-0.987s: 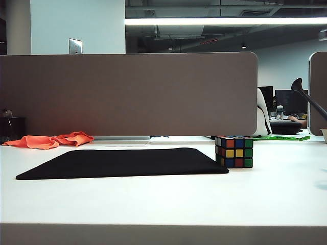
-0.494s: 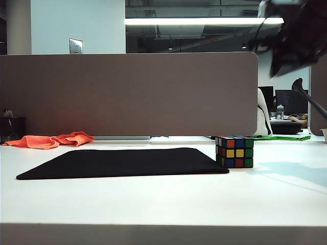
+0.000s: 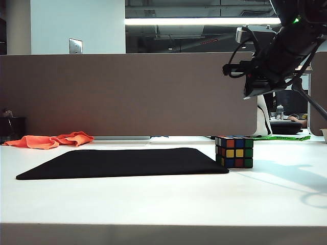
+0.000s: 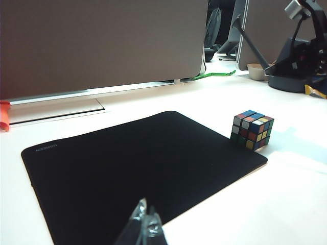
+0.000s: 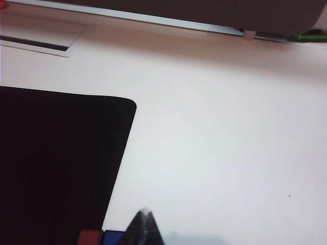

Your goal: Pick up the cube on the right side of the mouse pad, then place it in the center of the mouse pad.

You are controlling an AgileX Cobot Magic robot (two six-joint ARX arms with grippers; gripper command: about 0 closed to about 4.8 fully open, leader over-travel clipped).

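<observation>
The cube (image 3: 234, 151), a colourful 3x3 puzzle with black edges, stands on the white table against the right edge of the black mouse pad (image 3: 122, 162). My right gripper (image 3: 252, 90) hangs high above the cube, shut and empty. In the right wrist view its fingertips (image 5: 145, 217) are pressed together over the table, with the cube's red and blue stickers (image 5: 97, 238) just beside them and the mouse pad (image 5: 56, 163) alongside. My left gripper (image 4: 145, 224) is shut and empty outside the exterior view, well away from the cube (image 4: 251, 129).
An orange cloth (image 3: 51, 140) lies at the back left of the table. A brown partition (image 3: 127, 94) closes off the far edge. A green strip (image 3: 283, 137) lies behind the cube. The right arm's base (image 4: 301, 66) stands beyond the cube.
My right arm has swung into the exterior view from the upper right and come down and leftwards to above the cube. Cube and mouse pad have not moved.
</observation>
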